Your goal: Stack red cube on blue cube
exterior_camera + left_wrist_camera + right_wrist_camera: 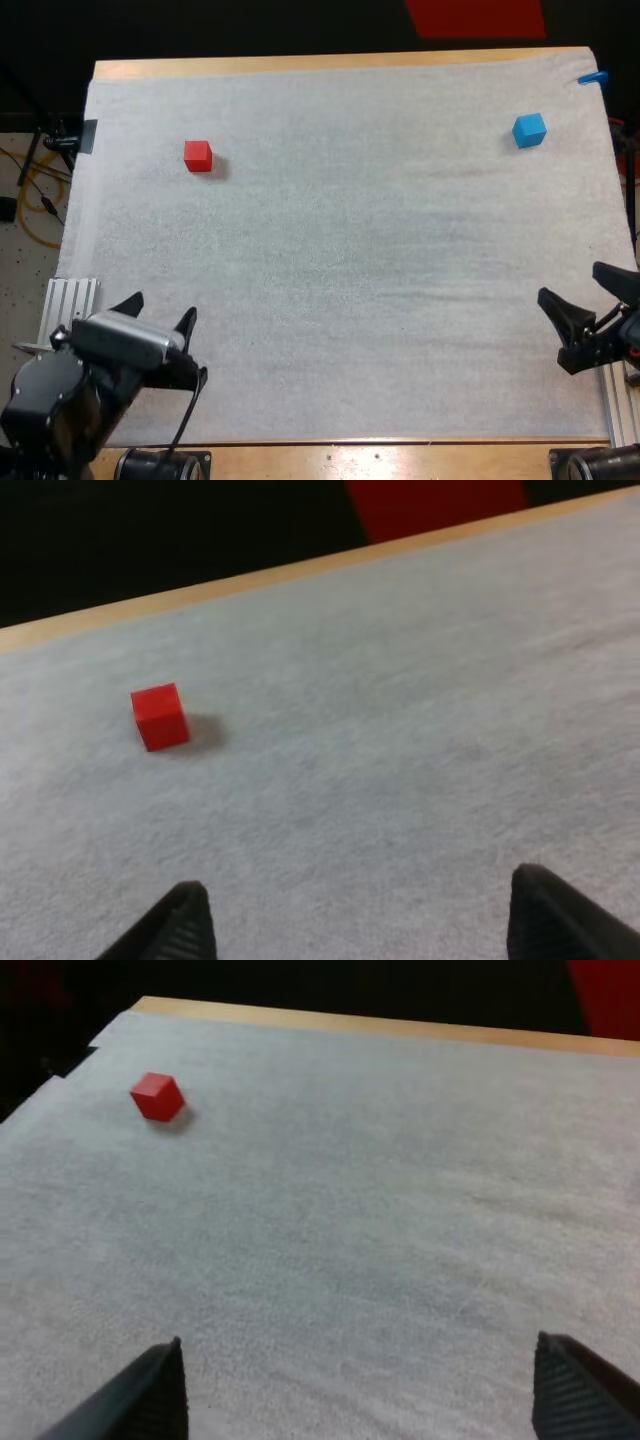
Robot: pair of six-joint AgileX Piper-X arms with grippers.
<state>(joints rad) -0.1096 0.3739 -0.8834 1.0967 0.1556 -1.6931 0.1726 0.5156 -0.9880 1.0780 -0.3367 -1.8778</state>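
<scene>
My left gripper (160, 312): fingers wide apart (holding nothing), close to my base.
My right gripper (572, 285): fingers wide apart, pointing inward.

The left tool (162, 306) is showing two matte black fingers (180, 930) tapering to points, carried on a bulky, rounded black arm (45, 400). The right tool (572, 282) is showing the same black wedge-shaped fingers (150, 1410), their faces finely ribbed.
</scene>
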